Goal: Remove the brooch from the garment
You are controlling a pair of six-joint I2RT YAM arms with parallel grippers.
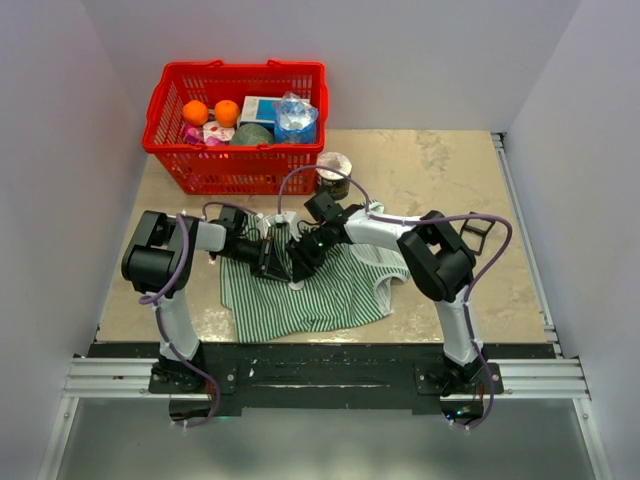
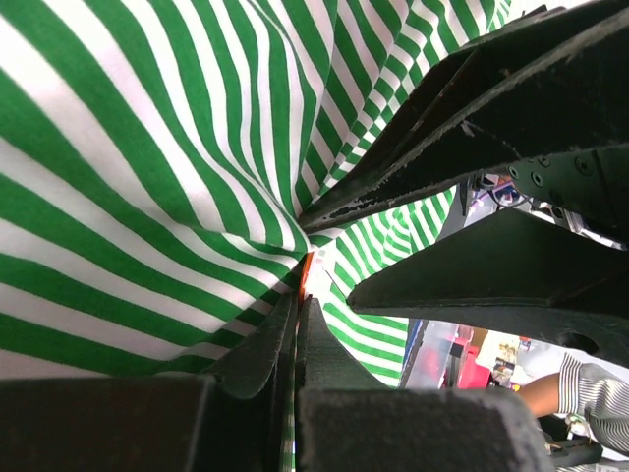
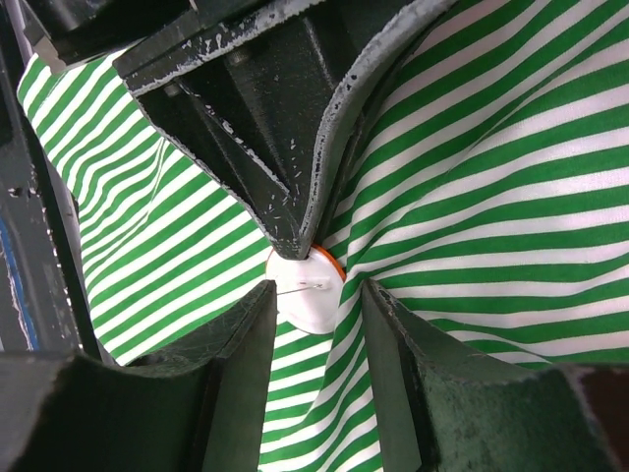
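My left gripper (image 2: 298,297) is pinched shut on the orange rim of the brooch (image 3: 305,292) — the white disc sits on a fold of the garment (image 3: 491,197). My right gripper (image 3: 317,295) is spread, one finger just beside the disc on each side — touching or not, I can't tell.

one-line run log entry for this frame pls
left gripper: jaws shut on garment at brooch rim | right gripper: jaws open, straddling brooch | brooch: on garment, not yet removed
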